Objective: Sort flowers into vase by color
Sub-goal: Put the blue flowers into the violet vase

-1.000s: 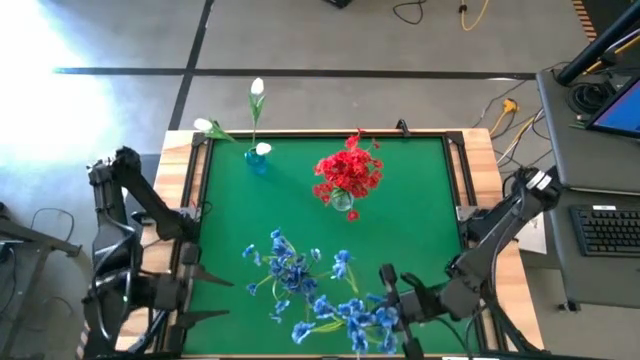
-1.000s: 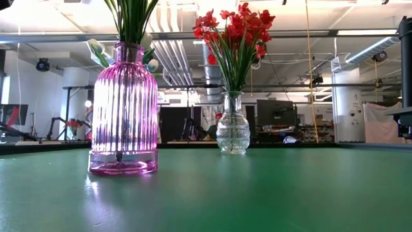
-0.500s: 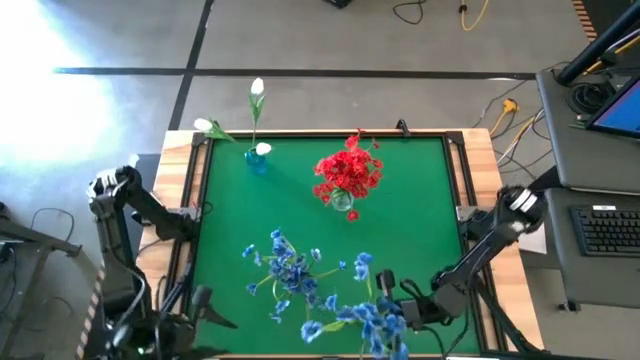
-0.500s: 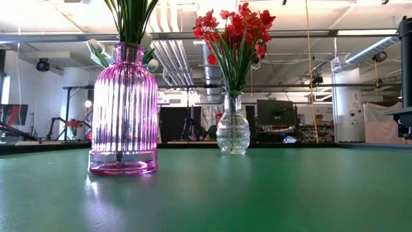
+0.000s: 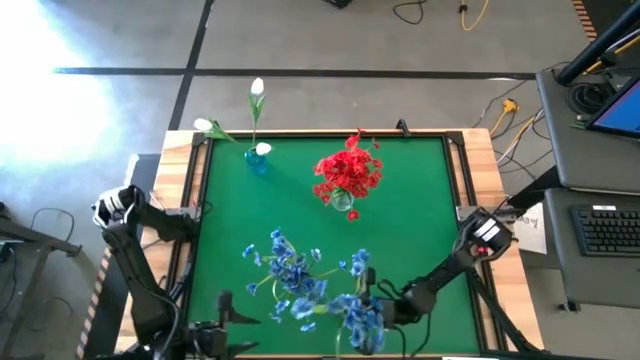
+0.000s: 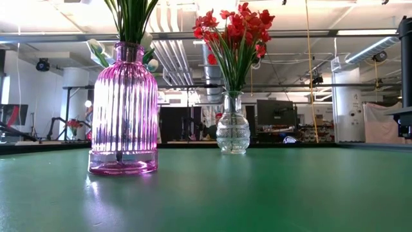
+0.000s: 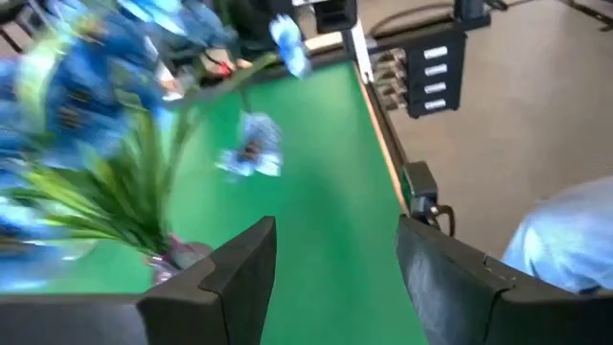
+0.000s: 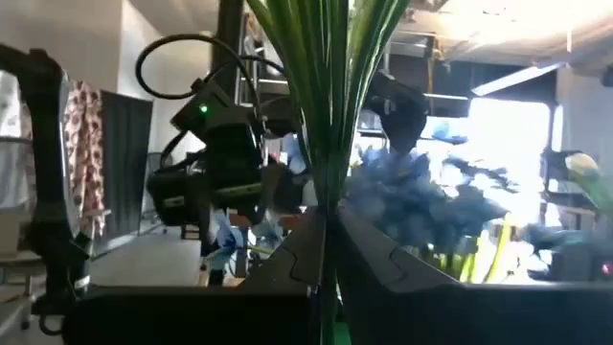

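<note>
My right gripper (image 5: 378, 303) (image 8: 326, 230) stands near the table's near edge, shut on a spray of blue flowers (image 5: 355, 318). Just to its left a fuller bunch of blue flowers (image 5: 290, 275) (image 7: 67, 105) rises from a pink vase neck (image 7: 177, 254). My left gripper (image 5: 222, 308) (image 7: 335, 259) is open at the near left, beside that bunch, with only green table between its fingers. Red flowers (image 5: 347, 172) (image 6: 235, 32) stand in a clear vase (image 6: 232, 132). White buds (image 5: 257, 88) stand in a blue vase (image 6: 123, 109) at the far left. My right gripper pinches the spray's bundled green stems (image 8: 329, 196) between its two fingers. The stems rise straight out of the fingers, and the fingers lie across them. The blue blooms stand above the hold, clear of the table.
A raised black rim (image 5: 196, 190) frames the green table (image 5: 420, 220). The right of the mat holds nothing. Beyond the right edge stands a desk with a keyboard (image 5: 605, 228). Cables (image 5: 505, 110) lie on the floor behind.
My right gripper has sunk and tipped upward, carrying the blue spray toward the table's left, closer to the blue bunch; the spray has gone from spread low to gathered and more upright. My left gripper has come down and moved rightward along the near edge toward the bunch.
</note>
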You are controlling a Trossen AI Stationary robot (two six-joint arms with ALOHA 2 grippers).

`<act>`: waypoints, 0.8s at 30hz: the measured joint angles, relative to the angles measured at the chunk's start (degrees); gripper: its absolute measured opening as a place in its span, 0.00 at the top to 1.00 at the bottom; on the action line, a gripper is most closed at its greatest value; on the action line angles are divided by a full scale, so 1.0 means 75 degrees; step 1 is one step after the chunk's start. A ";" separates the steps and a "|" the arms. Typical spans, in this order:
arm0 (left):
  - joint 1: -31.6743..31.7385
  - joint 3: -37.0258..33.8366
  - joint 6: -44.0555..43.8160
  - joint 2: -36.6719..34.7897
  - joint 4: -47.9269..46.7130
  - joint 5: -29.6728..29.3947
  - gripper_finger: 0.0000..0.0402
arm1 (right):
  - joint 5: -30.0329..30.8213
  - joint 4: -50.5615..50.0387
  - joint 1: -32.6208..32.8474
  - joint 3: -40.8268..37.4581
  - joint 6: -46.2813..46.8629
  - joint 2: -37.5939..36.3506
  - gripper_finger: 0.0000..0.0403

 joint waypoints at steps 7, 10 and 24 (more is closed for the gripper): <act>0.0184 0.0000 -0.0229 0.0514 0.0154 0.0153 0.57 | -0.0965 0.0029 -0.0253 0.0303 -0.0370 0.0130 0.97; 0.0368 0.0000 -0.0234 0.0735 0.0118 0.0079 0.60 | -0.0992 0.0010 -0.0372 0.0352 -0.0726 0.0130 0.97; 0.1337 -0.0901 -0.0733 0.0779 -0.0333 -0.0114 0.74 | -0.1114 -0.0001 -0.1097 0.0421 -0.0826 0.0244 0.97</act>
